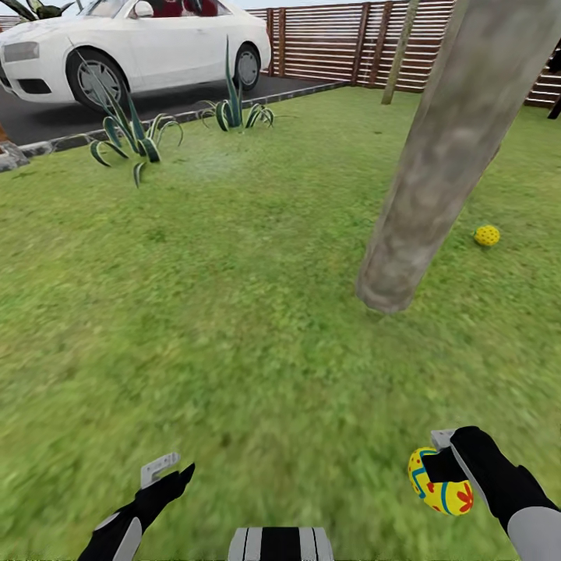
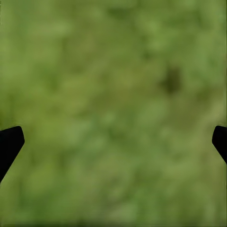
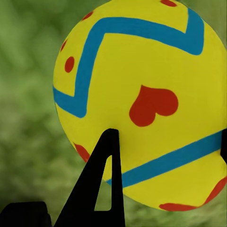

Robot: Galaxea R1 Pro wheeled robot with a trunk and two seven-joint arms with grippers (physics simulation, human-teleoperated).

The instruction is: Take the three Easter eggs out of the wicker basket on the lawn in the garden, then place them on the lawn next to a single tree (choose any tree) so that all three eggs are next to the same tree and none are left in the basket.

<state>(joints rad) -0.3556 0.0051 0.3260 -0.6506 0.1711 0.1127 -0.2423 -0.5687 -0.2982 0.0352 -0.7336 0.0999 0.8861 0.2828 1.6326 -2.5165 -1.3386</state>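
Right gripper [image 1: 442, 466]: clamped on Easter egg [image 1: 440, 483], near right | left gripper [image 1: 167, 470]: spread wide, empty | tree [image 1: 436, 179]: ahead; second egg [image 1: 487, 234] on lawn [image 1: 234, 312] just right of it | risk: released high, round egg rolls clear of trunk.

Mottled green grass [image 1: 234, 327] across nearly the whole frame, blurring toward the bottom. Upper left, a white car [image 1: 132, 43] parked on dark asphalt [image 1: 47, 117], grey kerb stones [image 1: 179, 117] along its edge. Two spiky green-leaved plants [image 1: 128, 132] just inside the kerb. Across the top right, a horizontal-slat wooden fence [image 1: 327, 39], reddish brown, a thin trunk [image 1: 397, 54] before it. Even, flat daylight throughout.
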